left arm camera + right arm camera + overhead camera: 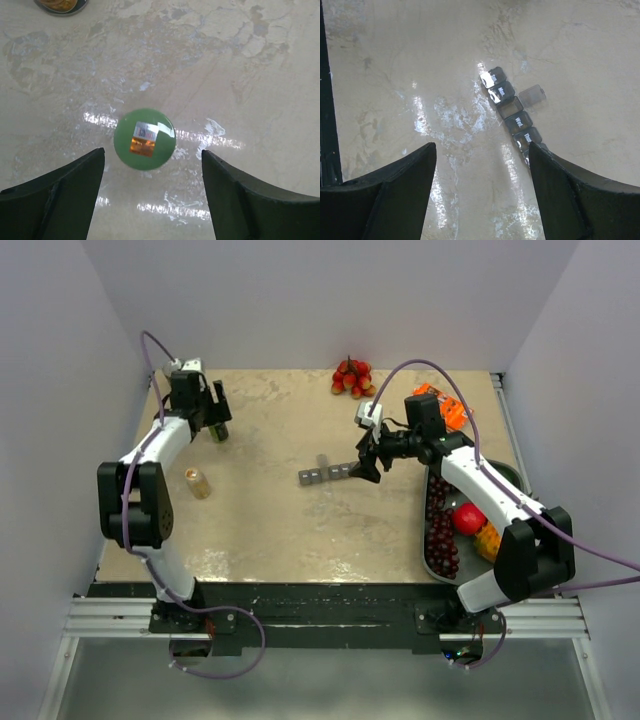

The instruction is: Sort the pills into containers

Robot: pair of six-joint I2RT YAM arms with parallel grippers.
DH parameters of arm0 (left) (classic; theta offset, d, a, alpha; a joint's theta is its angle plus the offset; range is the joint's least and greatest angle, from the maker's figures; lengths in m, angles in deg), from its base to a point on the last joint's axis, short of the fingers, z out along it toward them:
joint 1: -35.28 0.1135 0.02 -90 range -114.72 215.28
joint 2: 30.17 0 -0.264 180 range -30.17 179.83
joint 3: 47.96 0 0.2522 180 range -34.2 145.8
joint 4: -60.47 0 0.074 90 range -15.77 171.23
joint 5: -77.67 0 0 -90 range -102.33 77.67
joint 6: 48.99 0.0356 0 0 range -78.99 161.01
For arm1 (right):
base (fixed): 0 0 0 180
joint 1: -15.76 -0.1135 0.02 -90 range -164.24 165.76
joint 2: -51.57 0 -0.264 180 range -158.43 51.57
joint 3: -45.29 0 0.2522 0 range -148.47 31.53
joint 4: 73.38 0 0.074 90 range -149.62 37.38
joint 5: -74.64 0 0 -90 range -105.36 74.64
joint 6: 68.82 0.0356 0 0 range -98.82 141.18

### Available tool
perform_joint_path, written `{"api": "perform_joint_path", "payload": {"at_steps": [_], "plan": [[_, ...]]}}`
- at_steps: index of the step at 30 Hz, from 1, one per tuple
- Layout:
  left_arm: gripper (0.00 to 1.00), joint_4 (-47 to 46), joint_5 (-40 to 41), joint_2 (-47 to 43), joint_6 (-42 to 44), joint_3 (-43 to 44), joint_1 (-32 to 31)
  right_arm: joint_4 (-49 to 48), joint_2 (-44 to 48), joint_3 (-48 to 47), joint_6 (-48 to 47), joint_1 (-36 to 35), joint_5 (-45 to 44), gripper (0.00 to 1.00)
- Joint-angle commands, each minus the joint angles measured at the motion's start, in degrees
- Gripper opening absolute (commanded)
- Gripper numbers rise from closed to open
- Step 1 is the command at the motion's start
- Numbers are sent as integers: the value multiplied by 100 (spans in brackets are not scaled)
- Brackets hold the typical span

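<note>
The containers are a dark-grey strip of lidded compartments [325,475] at mid-table, also seen in the right wrist view [511,109]. Its lids carry day names, and one lid [532,94] stands open to the side. My right gripper [366,466] is open above the strip's right end; in the right wrist view [482,147] the strip runs under the right finger. My left gripper [217,420] is open at the far left, above a small green bottle [219,434]. The bottle's green cap [144,132] lies just ahead of the open jaws [152,155]. No loose pills show.
A small orange-labelled can [198,483] stands left of centre. Red fruits [350,378] sit at the back, an orange packet [442,406] at back right, and a dark bowl [432,540] of fruit at right.
</note>
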State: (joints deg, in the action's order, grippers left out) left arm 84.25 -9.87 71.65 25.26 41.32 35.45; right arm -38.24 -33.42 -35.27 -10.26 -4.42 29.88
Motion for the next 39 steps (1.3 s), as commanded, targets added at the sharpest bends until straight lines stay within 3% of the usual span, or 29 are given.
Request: {"api": "perform_joint_path", "payload": {"at_steps": [1,6,12,13,16,19,25,29,35,39], "plan": [[79,543,395,679,467,927,-16,-196,70,27,77,23,232,77],[73,826,457,1216,625,1570,-16,-144,-26,10,42,32,293,78],[51,914,370,1235,661,1597,-16,-109,-70,1,6,23,258,78],[32,923,335,1200,661,1571,-16,-108,-88,-8,-2,32,249,78],[7,923,11,920,643,1422,-16,-47,-79,1,-90,32,232,78],[0,914,-611,340,564,1168,-78,41,-53,79,-371,32,442,78],[0,775,-2535,-1101,416,141,-850,357,70,326,-1268,15,1242,84],[0,-15,-3636,-1857,-234,-923,-1604,-97,263,414,-770,23,1233,86],[0,-1782,-3525,-2447,-1456,-2287,-2791,-1047,580,756,330,6,1364,89],[0,-2775,-3357,-2474,-1958,-2709,-3110,-1488,642,1186,770,-64,1506,94]]}}
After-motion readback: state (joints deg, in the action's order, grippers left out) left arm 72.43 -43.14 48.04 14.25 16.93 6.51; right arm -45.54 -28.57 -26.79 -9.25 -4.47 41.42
